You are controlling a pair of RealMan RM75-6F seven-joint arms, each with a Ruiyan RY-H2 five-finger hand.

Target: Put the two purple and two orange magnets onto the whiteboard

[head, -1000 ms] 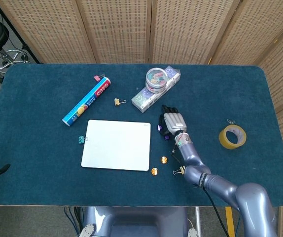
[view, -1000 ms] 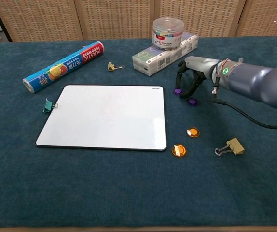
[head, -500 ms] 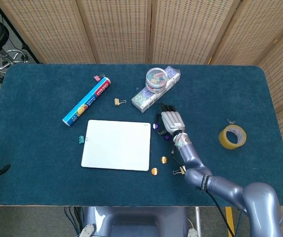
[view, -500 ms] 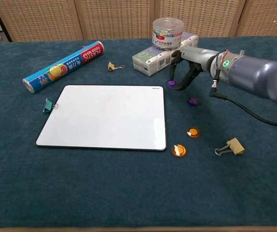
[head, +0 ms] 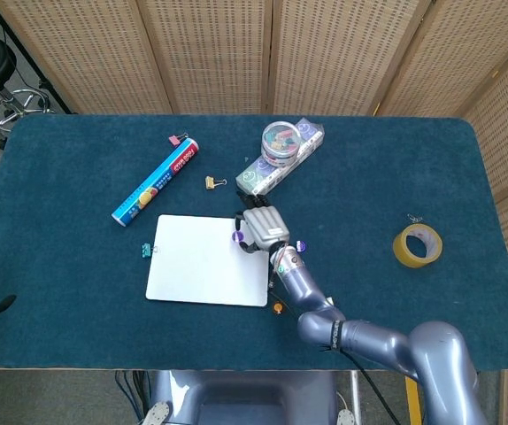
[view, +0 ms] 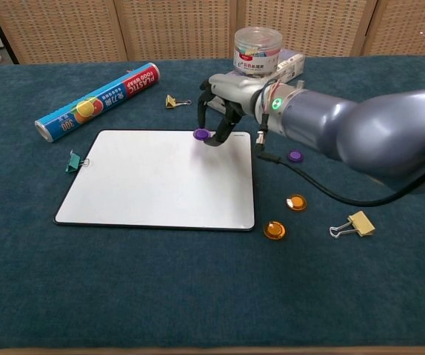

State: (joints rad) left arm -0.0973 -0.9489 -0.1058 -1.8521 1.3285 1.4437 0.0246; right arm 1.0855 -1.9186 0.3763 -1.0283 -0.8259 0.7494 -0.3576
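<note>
My right hand [view: 224, 100] [head: 264, 227] pinches one purple magnet [view: 201, 134] [head: 238, 236] over the upper right part of the whiteboard [view: 138, 192] [head: 196, 270]. Whether the magnet touches the board I cannot tell. The second purple magnet [view: 295, 156] [head: 301, 245] lies on the blue cloth right of the board. Two orange magnets [view: 296, 202] [view: 273, 230] lie off the board's near right corner; the head view shows only one orange magnet [head: 277, 307], beside my arm. My left hand shows only at the left edge of the head view.
A boxed pack with a clear jar [view: 258, 50] stands just behind the hand. A plastic-wrap roll [view: 98, 101], a yellow clip [view: 172, 101] and a teal clip [view: 73, 162] lie around the board. A gold clip [view: 355, 223] and a tape roll [head: 417, 245] lie to the right.
My right hand lifted one purple magnet from the cloth and carried it left, from beside the board to over its upper right part. The other purple magnet stayed put.
</note>
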